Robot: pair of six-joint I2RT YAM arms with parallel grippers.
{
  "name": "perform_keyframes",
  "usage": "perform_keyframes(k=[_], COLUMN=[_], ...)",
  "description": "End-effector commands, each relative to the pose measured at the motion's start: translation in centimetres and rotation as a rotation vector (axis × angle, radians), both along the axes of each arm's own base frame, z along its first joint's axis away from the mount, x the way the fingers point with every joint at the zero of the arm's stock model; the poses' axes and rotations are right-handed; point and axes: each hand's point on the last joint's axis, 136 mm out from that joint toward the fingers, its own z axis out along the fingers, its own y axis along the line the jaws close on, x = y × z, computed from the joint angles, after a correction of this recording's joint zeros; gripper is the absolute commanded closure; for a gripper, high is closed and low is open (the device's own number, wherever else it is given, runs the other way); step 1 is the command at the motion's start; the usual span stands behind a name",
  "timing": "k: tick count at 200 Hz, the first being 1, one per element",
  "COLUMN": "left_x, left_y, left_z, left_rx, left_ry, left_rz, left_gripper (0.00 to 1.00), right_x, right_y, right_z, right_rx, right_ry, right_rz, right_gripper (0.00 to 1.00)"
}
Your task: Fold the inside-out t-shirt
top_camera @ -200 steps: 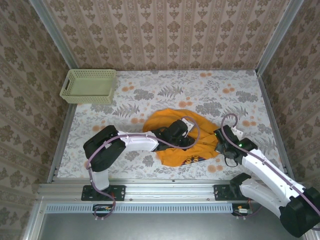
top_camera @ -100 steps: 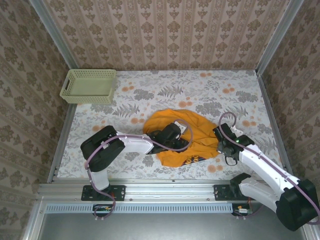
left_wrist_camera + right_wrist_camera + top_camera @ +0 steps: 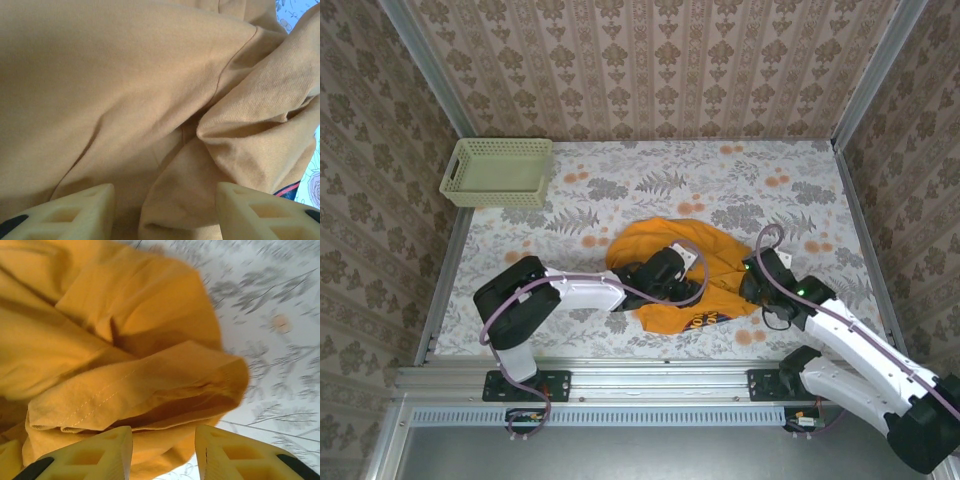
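**Both grippers open over the crumpled shirt at the near middle of the table**

The left gripper (image 3: 164, 194) stands with its pale yellow fingers spread wide over a loose fold of the soft orange-yellow cotton t-shirt (image 3: 720, 265), gripping nothing. The right gripper (image 3: 162, 432), already open a second ago, still shows a clear gap, with the hemmed edge lying free just beyond its tips. Both grippers are therefore empty, probably about to take a grip. The shirt lies bunched between the two arms on the floral-print table (image 3: 650, 180), its dark lettering showing at the near edge, so folding appears far from done. The pale green plastic mesh basket (image 3: 495, 196) at the far left corner holds nothing visible
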Motion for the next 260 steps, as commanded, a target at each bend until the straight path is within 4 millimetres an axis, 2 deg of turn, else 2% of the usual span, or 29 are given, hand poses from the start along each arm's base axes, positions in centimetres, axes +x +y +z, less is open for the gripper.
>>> perform_keyframes(k=[1,22,54,75,109,135,154,194,238,260], left_x=[0.2,0.2,-0.1,-0.3,-0.5,-0.6,-0.6,-0.6,-0.6,-0.7], left_y=[-0.2,-0.2,-0.3,-0.4,-0.3,-0.2,-0.1,0.0,0.0,-0.2], left_z=[0.6,0.4,0.2,0.2,0.1,0.0,0.1,0.0,-0.1,-0.1], left_rx=[0.007,0.01,0.01,0.005,0.01,0.007,0.008,0.012,0.011,0.008], left_ry=[-0.019,-0.017,-0.01,-0.011,-0.01,-0.009,-0.012,-0.012,-0.011,-0.007], left_rz=[-0.007,-0.008,-0.015,-0.023,-0.027,-0.025,-0.024,-0.02,-0.021,-0.027], left_gripper=[0.45,0.44,0.44,0.44,0.43,0.43,0.43,0.42,0.42,0.41], right_x=[1.2,2.4,3.7,4.7,6.0,6.7,7.0,6.8,4.3,3.6], right_y=[3.8,5.5,5.7,6.0,6.5,6.2,6.0,5.8,5.0,4.6], right_z=[-0.4,0.2,-0.2,0.2,2.2,2.0,2.2,2.8,0.6,-0.4], right_rx=[0.18,0.262,0.23,0.239,0.241,0.229,0.235,0.232,0.216,0.182], right_ry=[-0.038,-0.086,-0.086,-0.102,-0.157,-0.144,-0.143,-0.14,-0.133,-0.146], right_rz=[0.073,0.101,0.098,0.108,0.131,0.126,0.128,0.151,0.202,0.238], right_gripper=[0.59,0.55,0.51,0.57,0.67,0.73,0.74,0.73,0.65,0.6])
